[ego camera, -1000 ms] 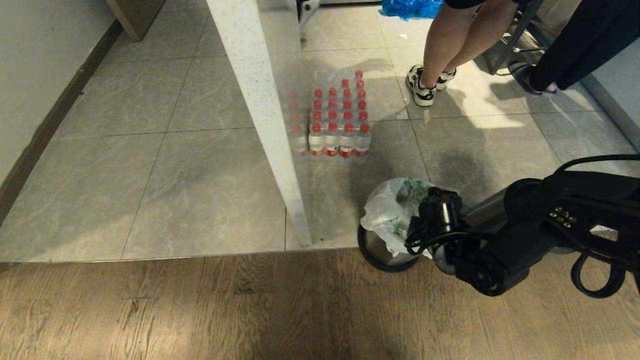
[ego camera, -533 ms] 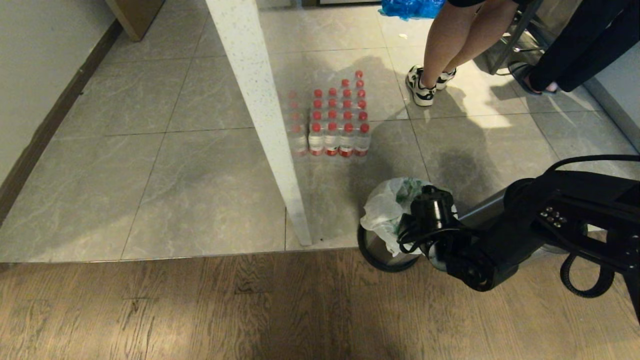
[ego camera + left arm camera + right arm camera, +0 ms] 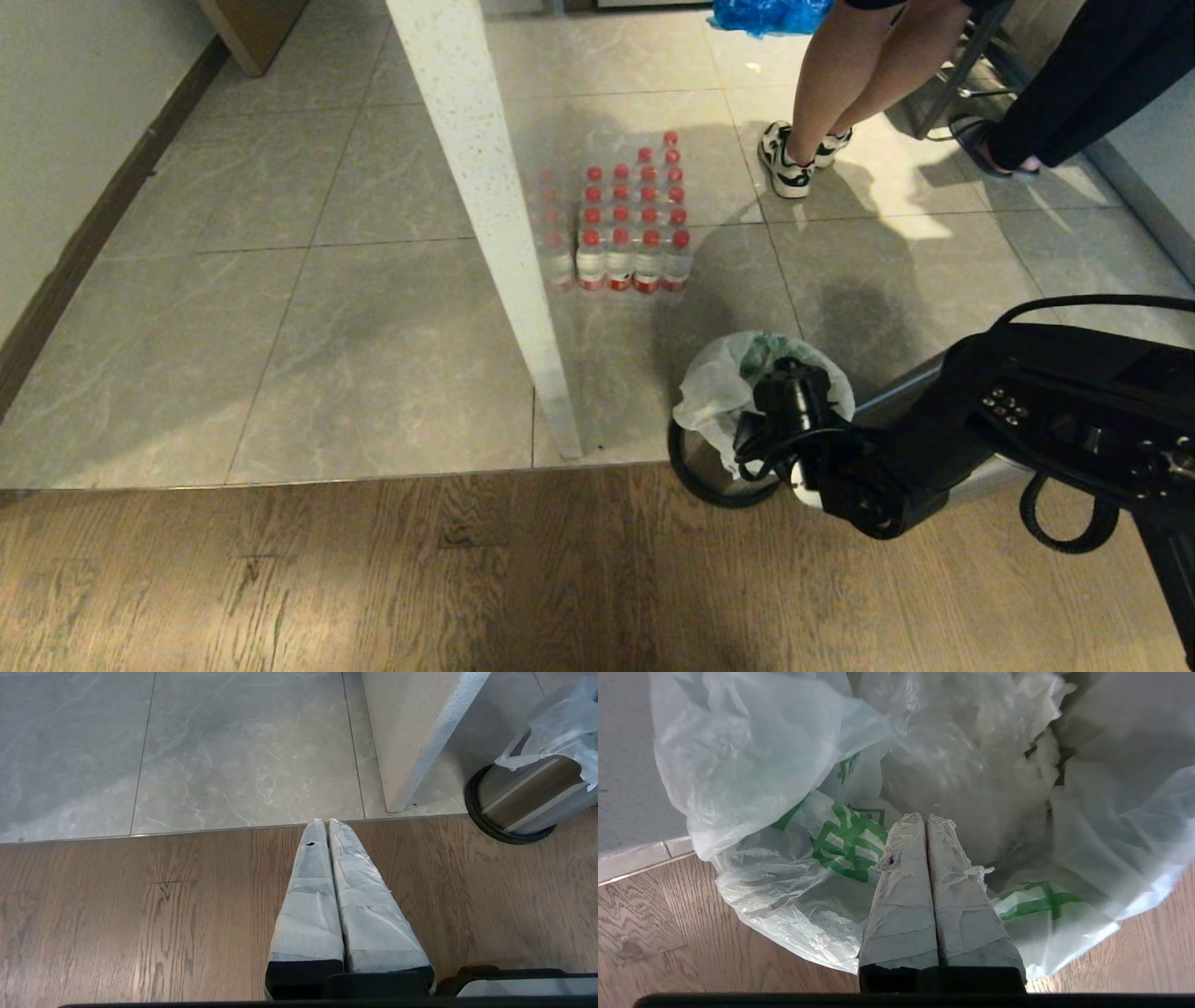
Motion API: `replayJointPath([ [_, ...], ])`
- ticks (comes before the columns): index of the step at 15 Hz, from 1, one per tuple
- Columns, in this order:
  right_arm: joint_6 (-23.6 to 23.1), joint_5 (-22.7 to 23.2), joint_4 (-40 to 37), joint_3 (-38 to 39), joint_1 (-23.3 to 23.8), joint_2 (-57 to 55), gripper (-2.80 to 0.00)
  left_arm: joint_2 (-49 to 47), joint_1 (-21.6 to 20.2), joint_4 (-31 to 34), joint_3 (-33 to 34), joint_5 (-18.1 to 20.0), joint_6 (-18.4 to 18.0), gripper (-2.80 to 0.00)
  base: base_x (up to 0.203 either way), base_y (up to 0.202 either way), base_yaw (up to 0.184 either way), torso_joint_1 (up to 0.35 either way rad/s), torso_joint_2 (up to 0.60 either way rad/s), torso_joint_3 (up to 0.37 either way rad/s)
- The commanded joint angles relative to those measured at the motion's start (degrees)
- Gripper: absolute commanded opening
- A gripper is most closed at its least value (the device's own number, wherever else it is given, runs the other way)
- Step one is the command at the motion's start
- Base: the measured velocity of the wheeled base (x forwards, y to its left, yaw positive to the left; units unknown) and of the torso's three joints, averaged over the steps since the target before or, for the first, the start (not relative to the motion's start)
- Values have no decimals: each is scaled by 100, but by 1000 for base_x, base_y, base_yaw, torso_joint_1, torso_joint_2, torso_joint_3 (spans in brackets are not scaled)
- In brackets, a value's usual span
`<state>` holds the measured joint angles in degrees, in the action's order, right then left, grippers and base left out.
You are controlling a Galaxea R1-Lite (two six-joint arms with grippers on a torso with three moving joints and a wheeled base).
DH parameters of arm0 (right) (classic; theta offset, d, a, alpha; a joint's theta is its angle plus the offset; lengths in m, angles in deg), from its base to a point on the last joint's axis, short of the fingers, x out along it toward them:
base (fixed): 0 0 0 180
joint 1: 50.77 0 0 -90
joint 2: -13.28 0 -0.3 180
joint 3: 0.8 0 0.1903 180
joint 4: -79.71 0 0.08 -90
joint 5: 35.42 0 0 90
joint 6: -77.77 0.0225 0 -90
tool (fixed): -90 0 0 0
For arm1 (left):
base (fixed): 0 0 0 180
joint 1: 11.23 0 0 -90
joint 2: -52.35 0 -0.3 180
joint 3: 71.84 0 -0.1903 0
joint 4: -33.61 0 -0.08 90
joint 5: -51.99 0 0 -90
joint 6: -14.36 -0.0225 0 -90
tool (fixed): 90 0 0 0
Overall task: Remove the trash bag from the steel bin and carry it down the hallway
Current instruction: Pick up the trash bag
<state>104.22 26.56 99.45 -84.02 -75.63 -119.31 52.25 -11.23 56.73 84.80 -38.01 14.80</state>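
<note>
Thin crinkled translucent white plastic trash bag point(image 3: 784, 812); brushed-steel round bin point(image 3: 528, 798), glossy black base ring; matt grained brown wood flooring point(image 3: 373, 579); smooth grey marbled tiles point(image 3: 373, 355).

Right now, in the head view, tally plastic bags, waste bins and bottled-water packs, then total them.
Plastic bags: 2 (trash bag, blue bag)
Waste bins: 1 (steel bin)
Bottled-water packs: 1
Total: 4

translucent white trash bag point(image 3: 794, 826), green printing
</note>
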Motion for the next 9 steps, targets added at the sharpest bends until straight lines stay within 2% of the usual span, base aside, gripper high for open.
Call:
replayJointPath([
  [1,9,42,-48,-106,-2,-109,-280,1,0,-3,0,0,0,-280,0,0,0,0,0,0],
  [5,0,91,-151,-103,-2,34,-280,1,0,-3,0,0,2,-280,0,0,0,0,0,0],
  [6,-82,51,-201,-82,-2,58,0,1,0,-3,0,0,8,-280,0,0,0,0,0,0],
  [9,-359,-59,-25,-1,4,199,0,1,0,-3,0,0,9,-280,0,0,0,0,0,0],
])
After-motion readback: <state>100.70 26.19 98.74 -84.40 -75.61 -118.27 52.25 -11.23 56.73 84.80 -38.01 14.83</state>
